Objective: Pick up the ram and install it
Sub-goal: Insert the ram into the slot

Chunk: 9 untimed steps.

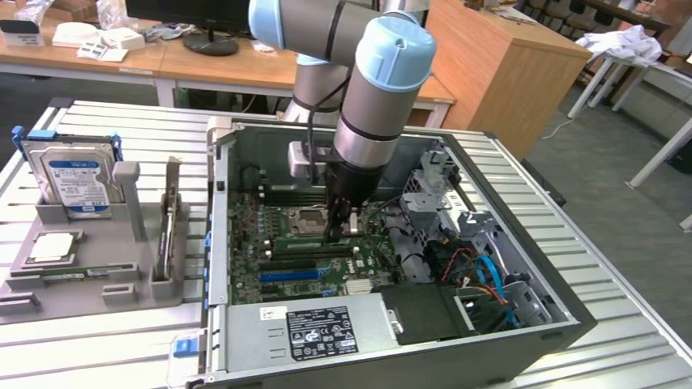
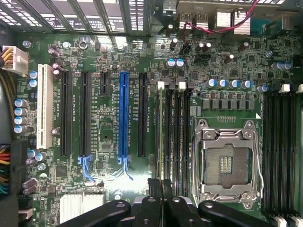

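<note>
PC case (image 1: pixel 573 324): lying open on the bench (image 1: pixel 108 340), with the motherboard (image 1: pixel 281 271) flat inside, a labelled power supply (image 1: pixel 313 328) along the near edge, and a tangle of blue and orange cables (image 1: pixel 487 279) toward the exterior view's right.
grey holder (image 1: pixel 87 284): sits on the bench just beside the case, on the exterior view's left. A hard drive (image 1: pixel 70 182) with a blue-white label stands upright in it.
ram (image 1: pixel 306 240): pinched in the tool (image 1: pixel 343 231), down inside the case right next to the empty CPU socket (image 1: pixel 311 217). From the wrist it's edge-on (image 2: pixel 159 137), lined up along the outermost of the black memory slots (image 2: pixel 182 137). Honestly can't tell if it's seated or just over it.
tool: fingers nearly closed, gripping the ram's thin edge (image 2: pixel 161 187).
in the way: the arm (image 1: pixel 373 105) hides part of the board in the exterior view.
nearby: a long blue slot (image 2: pixel 124 113) well clear of the ram.
</note>
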Tool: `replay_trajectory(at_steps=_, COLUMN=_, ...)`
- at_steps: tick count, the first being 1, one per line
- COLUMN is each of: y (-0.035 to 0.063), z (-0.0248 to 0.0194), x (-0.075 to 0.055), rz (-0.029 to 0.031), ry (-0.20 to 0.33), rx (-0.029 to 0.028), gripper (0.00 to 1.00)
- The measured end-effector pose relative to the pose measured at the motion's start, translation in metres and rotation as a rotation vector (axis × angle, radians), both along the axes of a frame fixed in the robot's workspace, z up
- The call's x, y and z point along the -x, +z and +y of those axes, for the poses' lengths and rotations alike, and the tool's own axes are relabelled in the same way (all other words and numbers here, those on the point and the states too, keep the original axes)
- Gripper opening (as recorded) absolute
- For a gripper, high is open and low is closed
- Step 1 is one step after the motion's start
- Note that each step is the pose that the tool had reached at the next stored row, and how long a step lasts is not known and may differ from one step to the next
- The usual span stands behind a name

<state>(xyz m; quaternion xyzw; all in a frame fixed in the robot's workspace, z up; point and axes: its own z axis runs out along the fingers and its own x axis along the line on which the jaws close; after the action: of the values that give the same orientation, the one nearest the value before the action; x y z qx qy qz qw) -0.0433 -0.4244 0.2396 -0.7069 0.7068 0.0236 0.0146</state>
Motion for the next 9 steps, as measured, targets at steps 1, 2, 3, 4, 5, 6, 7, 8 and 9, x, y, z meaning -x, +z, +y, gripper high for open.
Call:
replay_trajectory(at_steps=1, y=-0.0005, z=0.0, x=0.0001, rz=0.0, ry=0.0, rx=0.0, gripper=0.12)
replay_trajectory(at_steps=2, y=-0.0006, z=-0.0001, x=0.0001, rz=0.0001, ry=0.0, rx=0.0002, gripper=0.12)
replay_trajectory(at_steps=3, y=-0.0006, z=-0.0001, x=0.0001, rz=0.0001, ry=0.0, rx=0.0002, gripper=0.12)
replay_trajectory(at_steps=4, y=-0.0006, z=-0.0001, x=0.0001, rz=0.0002, ry=0.0, rx=0.0004, gripper=0.12)
replay_trajectory(at_steps=5, y=-0.0006, z=0.0, x=0.0001, rz=0.0001, ry=0.0, rx=0.0003, gripper=0.12)
replay_trajectory(at_steps=6, y=-0.0011, z=0.0, x=0.0001, rz=0.0, ry=0.0, rx=-0.0001, gripper=0.12)
replay_trajectory(at_steps=7, y=-0.0017, z=0.0001, x=0.0001, rz=-0.0001, ry=0.0, rx=-0.0003, gripper=0.12)
replay_trajectory(at_steps=8, y=-0.0022, z=0.0, x=0.0001, rz=0.0, ry=0.0, rx=-0.0001, gripper=0.12)
replay_trajectory(at_steps=9, y=-0.0027, z=0.0, x=0.0001, rz=0.0001, ry=0.0, rx=0.0001, gripper=0.12)
